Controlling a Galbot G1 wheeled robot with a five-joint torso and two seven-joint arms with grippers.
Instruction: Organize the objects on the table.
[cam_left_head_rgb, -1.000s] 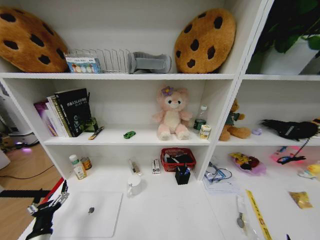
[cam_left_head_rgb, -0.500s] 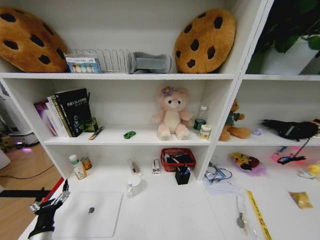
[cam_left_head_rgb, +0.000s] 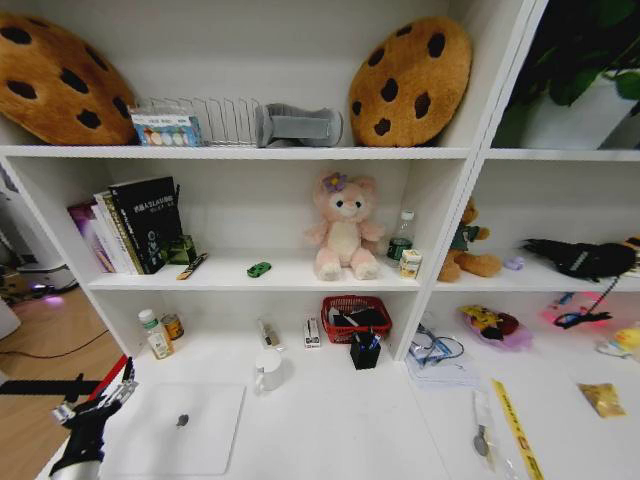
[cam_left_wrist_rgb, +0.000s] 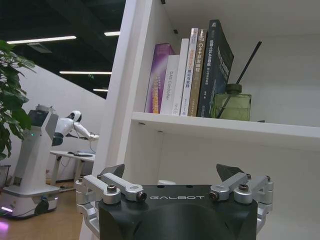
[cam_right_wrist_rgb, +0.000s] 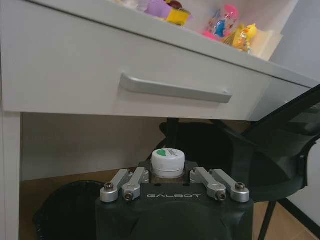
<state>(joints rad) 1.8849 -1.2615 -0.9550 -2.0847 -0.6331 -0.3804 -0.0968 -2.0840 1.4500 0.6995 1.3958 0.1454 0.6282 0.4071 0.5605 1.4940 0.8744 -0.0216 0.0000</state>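
**Left gripper beside the laptop, right gripper under the desk with a bottle**

The left gripper (cam_left_head_rgb: 97, 398) hangs at the left edge of the white table (cam_left_head_rgb: 330, 420), jaws spread wide and empty, just beside the closed silver laptop (cam_left_head_rgb: 178, 428) (which lies flat on the desktop, apart from the fingers). The green toy car (cam_left_head_rgb: 259, 269) sits well away on the middle shelf, near the pink plush bear (cam_left_head_rgb: 343, 227). A dark pen (cam_left_head_rgb: 192, 266) lies on that shelf by the books (cam_left_head_rgb: 130, 226). The right gripper (cam_right_wrist_rgb: 170, 176) sits below a drawer handle (cam_right_wrist_rgb: 172, 89), clamped on a small white-capped bottle (cam_right_wrist_rgb: 168, 163).
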